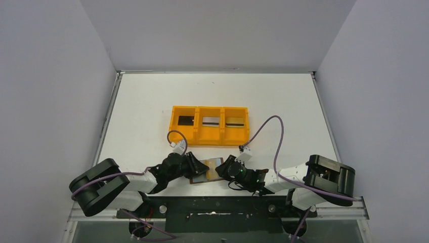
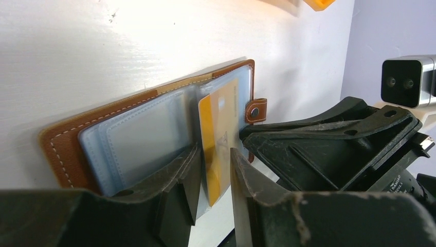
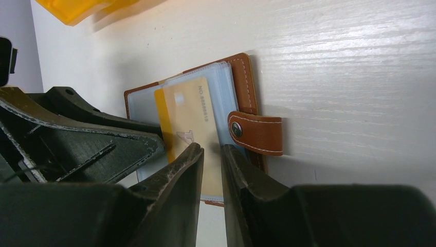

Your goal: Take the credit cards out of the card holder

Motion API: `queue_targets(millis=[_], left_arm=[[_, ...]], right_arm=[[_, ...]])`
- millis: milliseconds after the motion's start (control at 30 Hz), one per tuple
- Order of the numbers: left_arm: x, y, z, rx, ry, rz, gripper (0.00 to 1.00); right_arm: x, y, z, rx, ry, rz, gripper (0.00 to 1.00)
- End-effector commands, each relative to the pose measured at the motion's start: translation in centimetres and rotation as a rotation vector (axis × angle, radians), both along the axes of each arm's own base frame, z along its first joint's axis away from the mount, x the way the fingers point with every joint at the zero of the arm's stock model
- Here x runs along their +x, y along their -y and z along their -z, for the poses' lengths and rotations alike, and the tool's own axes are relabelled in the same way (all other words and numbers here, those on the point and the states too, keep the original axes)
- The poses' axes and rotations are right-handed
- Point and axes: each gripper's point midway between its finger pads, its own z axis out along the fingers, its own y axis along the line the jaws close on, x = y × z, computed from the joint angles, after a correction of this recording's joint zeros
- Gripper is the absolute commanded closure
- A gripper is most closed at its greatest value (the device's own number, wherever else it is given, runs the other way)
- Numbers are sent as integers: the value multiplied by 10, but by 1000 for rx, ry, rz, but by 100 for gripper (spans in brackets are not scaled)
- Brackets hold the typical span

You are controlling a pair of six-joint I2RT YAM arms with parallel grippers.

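The wallet (image 2: pixel 61 146) lies open on the white surface (image 3: pixel 334 62), at 6 o'clock from the orange tray (image 1: pixel 210 137). The tray holds a black card (image 1: pixel 185 120), a grey card (image 1: pixel 210 121) and a gold card (image 1: pixel 234 121), one in each compartment. One yellow card (image 3: pixel 187 113) sits in the wallet, partly out of a clear pocket (image 2: pixel 139 139), with the snap tab (image 3: pixel 257 133) at its 3 o'clock. The left end effector (image 2: pixel 215 152) comes from 9 o'clock of the wallet. Its fingers are spread, one on each side of the card, and I cannot tell if they touch it. The right end effector (image 3: pixel 212 149) comes from 3 o'clock. Its fingers are close together with only a narrow slit, the tips at the pocketed end of the card, and I cannot tell if they really pinch it. I judge the card to be light, thin, stiff and quite slippery, so the best hold is a flat pinch on the free end, pulled straight along the pocket. The wallet is soft and light and will probably slide or lift with the card unless the other arm presses it down.
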Motion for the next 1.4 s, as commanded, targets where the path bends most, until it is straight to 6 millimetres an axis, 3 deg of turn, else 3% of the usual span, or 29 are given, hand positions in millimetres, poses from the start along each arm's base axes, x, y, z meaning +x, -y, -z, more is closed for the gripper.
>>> queue_targets(millis=[0,133,367,600,767,933,1200,1367], left_arm=[[-11,-22,29,131,-52,-27,74],[-10,-21,22,109,-33,-27,81],[-10,3,1,21,5,65,90],[-12,4,-3,-18,6,65,90],[-14,10,-7,-42,5,87,85],[-14,9,0,-28,-14,80,85],[-13,-5,13,80,-41,47,97],[-11,-17,10,122,-22,17,98]], right_arm=[[-10,35,38,-174,-57,8,77],[-9,36,37,-180,-54,13,76],[-8,37,36,-184,-47,21,76],[-8,40,35,-180,-46,27,75],[-8,40,35,-183,-46,28,75],[-8,39,35,-183,-44,25,75],[-7,45,36,-198,-48,43,75],[-6,46,35,-202,-46,51,75]])
